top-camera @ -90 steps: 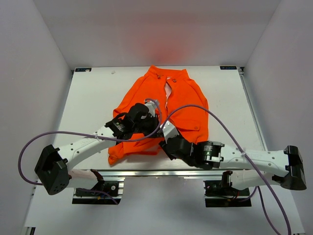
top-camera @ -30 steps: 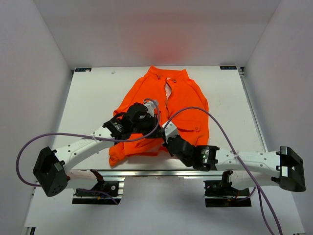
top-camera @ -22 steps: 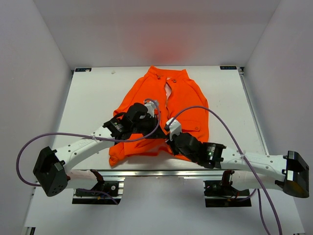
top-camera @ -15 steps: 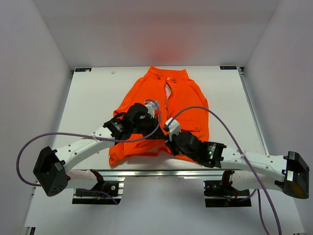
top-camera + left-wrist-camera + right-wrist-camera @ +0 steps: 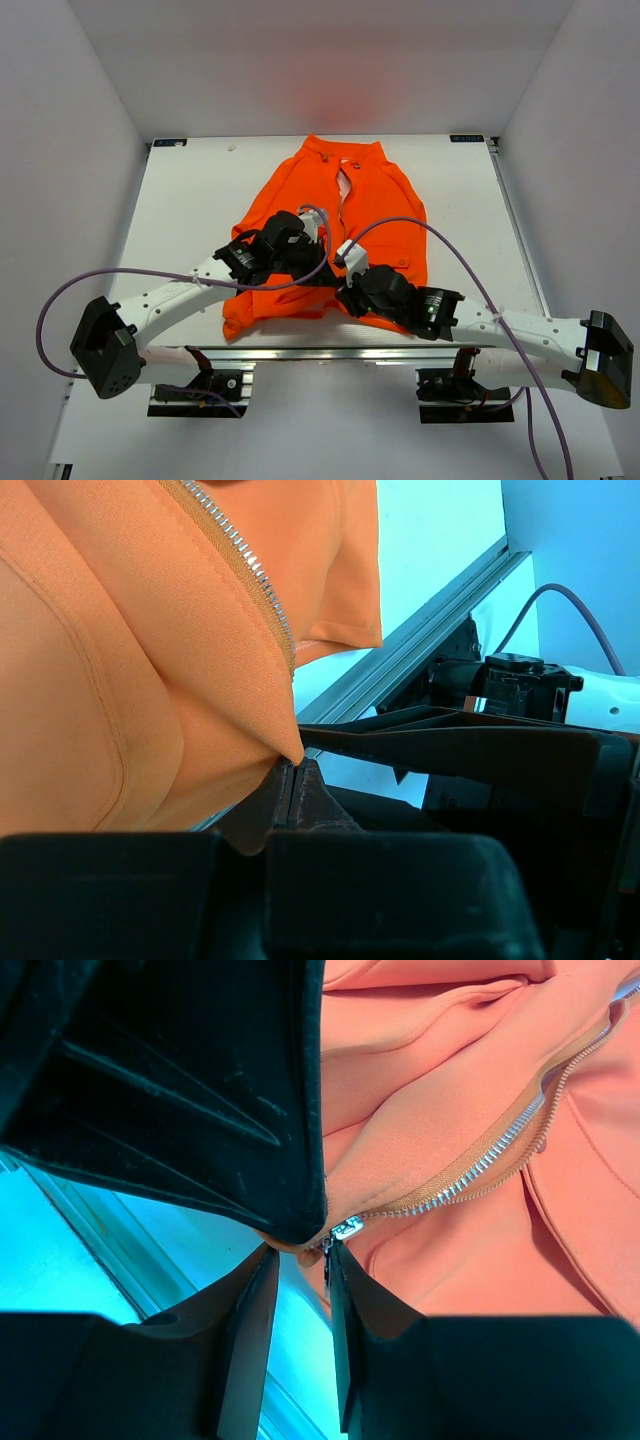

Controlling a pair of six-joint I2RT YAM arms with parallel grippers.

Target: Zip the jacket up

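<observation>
The bright orange fabric jacket (image 5: 385, 215) lies on the white table (image 5: 190, 200), collar far, hem toward the arms. The left gripper (image 5: 292, 772) is pressed together on the hem corner at the zipper's foot. The right gripper (image 5: 300, 1260), jaws narrowly parted and holding nothing, is the nearer to the small metal slider (image 5: 346, 1227), which touches one fingertip. The silver zipper teeth (image 5: 500, 1150) run away toward the collar.

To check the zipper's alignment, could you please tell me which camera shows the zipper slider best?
The right wrist view: the zipper slider sits close beside the right gripper. Left wrist shows only zipper teeth; from the top, the arms hide it.
</observation>
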